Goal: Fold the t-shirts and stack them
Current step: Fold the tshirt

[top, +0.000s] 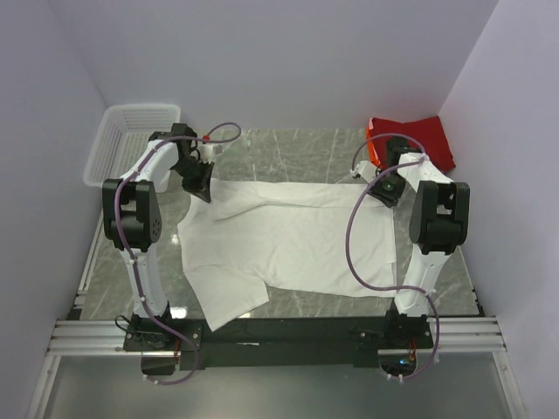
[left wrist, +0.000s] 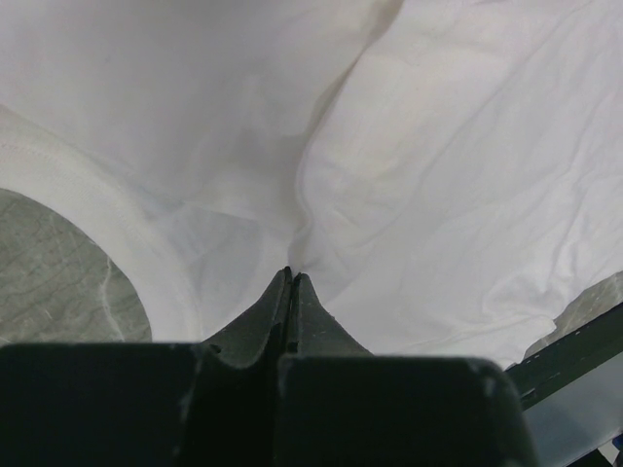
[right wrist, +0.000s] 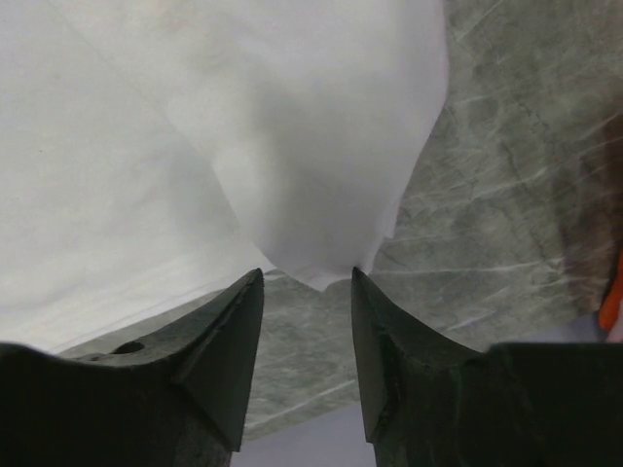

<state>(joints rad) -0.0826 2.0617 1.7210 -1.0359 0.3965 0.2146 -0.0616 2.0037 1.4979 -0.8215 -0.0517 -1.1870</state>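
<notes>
The grey marble-patterned table (top: 288,147) carries the plain white short-sleeved cloth t-shirt (top: 288,244), spread almost flat across its middle between the two arms. With both arms at its far edge, I judge the step in hand to be taking hold for this shirt's first fold. The plain bright red t-shirt (top: 421,140) lies folded flat at the far right corner, on top of an orange one. The white shirt looks thin and limp, with long creases running toward the left pinch and one sleeve trailing toward the near edge. The left gripper (left wrist: 292,280) is clamped tight on a pucker of white cloth beside a curved hemmed opening (neck or sleeve, I cannot tell). The right gripper (right wrist: 307,280) stands part-open, a shirt corner lying between its tips, ungripped. The next move calls for closing on that corner before both arms lift together.
</notes>
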